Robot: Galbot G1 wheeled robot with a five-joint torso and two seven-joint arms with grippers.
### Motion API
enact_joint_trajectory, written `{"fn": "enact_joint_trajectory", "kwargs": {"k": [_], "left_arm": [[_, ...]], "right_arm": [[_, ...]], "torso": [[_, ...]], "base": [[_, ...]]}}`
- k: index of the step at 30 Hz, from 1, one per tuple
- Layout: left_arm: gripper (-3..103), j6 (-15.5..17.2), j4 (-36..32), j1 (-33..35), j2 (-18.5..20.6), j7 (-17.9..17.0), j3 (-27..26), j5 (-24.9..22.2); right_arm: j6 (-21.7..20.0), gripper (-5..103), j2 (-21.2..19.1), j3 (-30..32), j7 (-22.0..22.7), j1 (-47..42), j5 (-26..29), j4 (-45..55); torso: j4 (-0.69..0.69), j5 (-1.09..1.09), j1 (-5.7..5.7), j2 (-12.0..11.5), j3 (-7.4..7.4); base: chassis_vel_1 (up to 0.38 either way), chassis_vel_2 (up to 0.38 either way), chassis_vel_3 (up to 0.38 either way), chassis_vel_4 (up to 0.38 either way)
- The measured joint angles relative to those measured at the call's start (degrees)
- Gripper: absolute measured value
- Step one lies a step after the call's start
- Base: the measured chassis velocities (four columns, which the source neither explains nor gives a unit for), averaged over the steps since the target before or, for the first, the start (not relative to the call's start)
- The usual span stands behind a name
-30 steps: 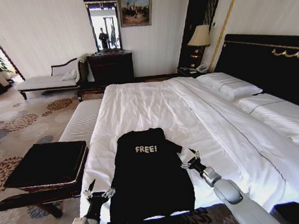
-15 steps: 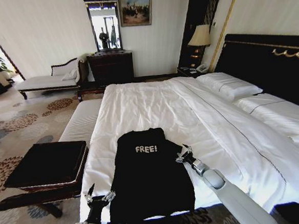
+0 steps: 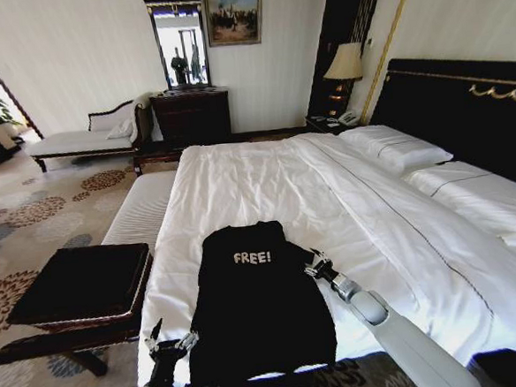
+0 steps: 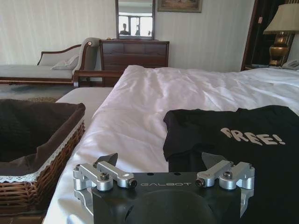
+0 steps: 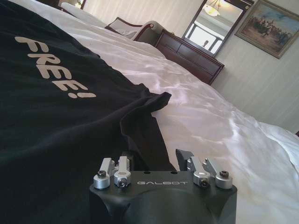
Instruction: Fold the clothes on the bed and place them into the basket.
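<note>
A black T-shirt (image 3: 257, 309) with white "FREE!" lettering lies flat, chest up, at the near end of the white bed (image 3: 266, 175). My right gripper (image 3: 316, 265) is closing at the shirt's right sleeve. In the right wrist view the sleeve (image 5: 149, 130) reaches toward the gap of the right gripper (image 5: 156, 158). My left gripper (image 3: 169, 346) is open in the air by the shirt's bottom left corner, and in the left wrist view the left gripper (image 4: 161, 161) faces the shirt (image 4: 243, 140) across white sheet. The wicker basket (image 3: 145, 281) with black lining stands left of the bed, its woven wall (image 4: 56, 158) close to my left gripper.
A long white-cushioned bench (image 3: 140, 211) runs along the bed's left side beyond the basket. Pillows (image 3: 397, 148) and a black headboard (image 3: 465, 108) are at the right. A chaise longue (image 3: 86, 139), a dark dresser (image 3: 190, 114) and a lamp (image 3: 346, 63) stand by the far wall.
My right gripper has moved forward and left, from the bare sheet to the shirt's right sleeve. My left gripper has sunk slightly by the shirt's lower corner. The shirt has not moved.
</note>
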Motion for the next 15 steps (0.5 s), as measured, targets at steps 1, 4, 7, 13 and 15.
{"fn": "enact_joint_trajectory", "kwargs": {"k": [1, 4, 7, 13, 15], "left_arm": [[100, 0.0, -0.2, 0.2, 0.1, -0.1, -0.1, 0.0], [100, 0.0, -0.4, 0.6, 0.5, -0.2, -0.5, -0.5], [100, 0.0, -0.7, 0.6, 0.8, -0.4, -0.7, -0.6], [100, 0.3, -1.2, 0.5, 0.7, -0.5, -0.7, -0.7], [100, 0.3, -1.2, 0.5, 0.7, -0.5, -0.8, -0.7]], "right_arm": [[0.0, 50, -0.1, -0.1, -0.1, 0.0, 0.1, 0.0], [-0.3, 39, -0.3, -0.5, -0.5, 0.0, 0.4, 0.2], [-1.0, 28, -0.5, -1.1, -0.7, 0.1, 1.3, 0.5], [-1.6, 2, -0.7, -1.3, -0.8, 0.0, 2.7, 0.4], [-1.8, 1, -0.7, -1.4, -0.7, 0.0, 3.2, 0.4]], "torso": [[0.0, 0.0, 0.0, 0.0, 0.0], [0.0, 0.01, 0.0, 0.0, 0.0], [0.0, 0.01, 0.0, 0.0, 0.0], [0.0, 0.01, 0.0, 0.0, 0.0], [0.0, 0.01, 0.0, 0.0, 0.0]], "base": [[0.0, 0.0, 0.0, 0.0], [0.0, 0.0, 0.0, 0.0], [0.0, 0.0, 0.0, 0.0], [0.0, 0.0, 0.0, 0.0], [0.0, 0.0, 0.0, 0.0]]}}
